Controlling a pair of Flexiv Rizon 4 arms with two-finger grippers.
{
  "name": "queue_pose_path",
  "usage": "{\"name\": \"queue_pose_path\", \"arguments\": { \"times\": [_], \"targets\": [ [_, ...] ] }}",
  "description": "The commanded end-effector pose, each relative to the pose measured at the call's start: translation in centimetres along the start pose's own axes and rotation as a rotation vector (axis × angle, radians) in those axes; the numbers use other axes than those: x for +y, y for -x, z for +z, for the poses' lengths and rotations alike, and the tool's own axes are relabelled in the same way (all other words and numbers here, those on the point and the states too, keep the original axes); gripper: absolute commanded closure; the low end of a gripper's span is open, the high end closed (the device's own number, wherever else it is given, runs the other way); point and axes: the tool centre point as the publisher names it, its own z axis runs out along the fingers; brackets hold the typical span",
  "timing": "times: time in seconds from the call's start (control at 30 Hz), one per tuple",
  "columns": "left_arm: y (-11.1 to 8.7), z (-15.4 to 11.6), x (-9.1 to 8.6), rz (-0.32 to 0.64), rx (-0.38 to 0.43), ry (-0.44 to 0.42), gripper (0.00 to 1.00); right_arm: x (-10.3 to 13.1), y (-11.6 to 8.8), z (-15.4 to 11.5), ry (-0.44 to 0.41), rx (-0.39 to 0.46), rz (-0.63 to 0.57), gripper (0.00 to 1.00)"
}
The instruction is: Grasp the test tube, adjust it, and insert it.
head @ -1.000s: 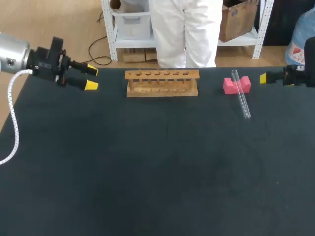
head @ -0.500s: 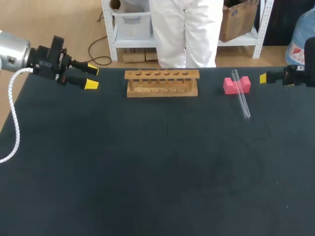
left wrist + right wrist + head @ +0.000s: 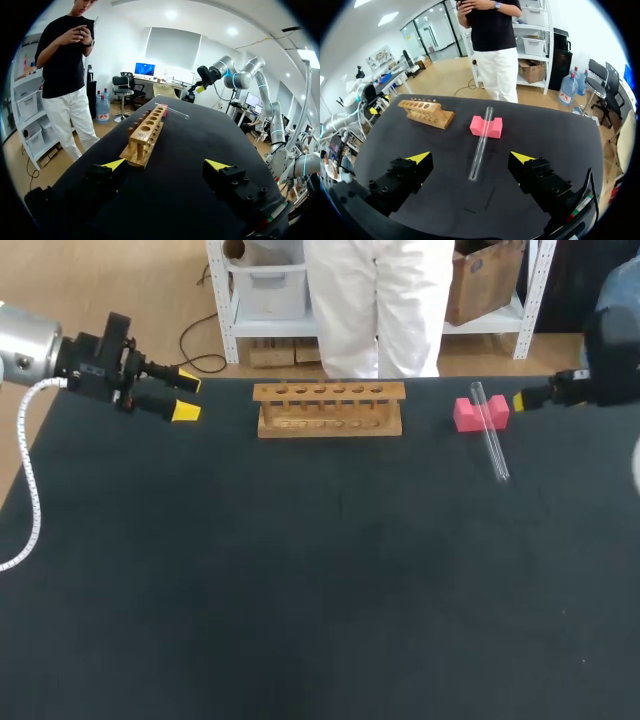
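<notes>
right gripper (image 3: 520, 400) had slid toward nine o'clock, fingers spread and empty, nearing the test tube (image 3: 490, 435) for the grasp.

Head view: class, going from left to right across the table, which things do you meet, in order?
left gripper → wooden rack → test tube → right gripper

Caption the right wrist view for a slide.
Open right tool faces the test tube propped on a pink block.
</notes>
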Motion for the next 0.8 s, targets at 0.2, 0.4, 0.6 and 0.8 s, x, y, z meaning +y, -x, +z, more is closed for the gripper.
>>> {"name": "queue_pose_path", "arguments": {
  "times": [0.2,0.4,0.6,0.8],
  "targets": [
    [0.0,0.0,0.1,0.000,0.000,-0.002,0.00,0.6,0.4,3.9,-0.408,-0.003,-0.035,0.00],
    [0.0,0.0,0.1,0.000,0.000,-0.002,0.00,0.7,0.0,5.3,-0.436,-0.013,-0.047,0.00],
    [0.0,0.0,0.1,0.000,0.000,-0.002,0.00,0.7,-1.4,7.2,-0.430,-0.019,-0.036,0.00],
    [0.0,0.0,0.1,0.000,0.000,-0.002,0.00,0.3,-2.2,8.8,-0.415,-0.033,-0.029,0.00]
  ]
}}
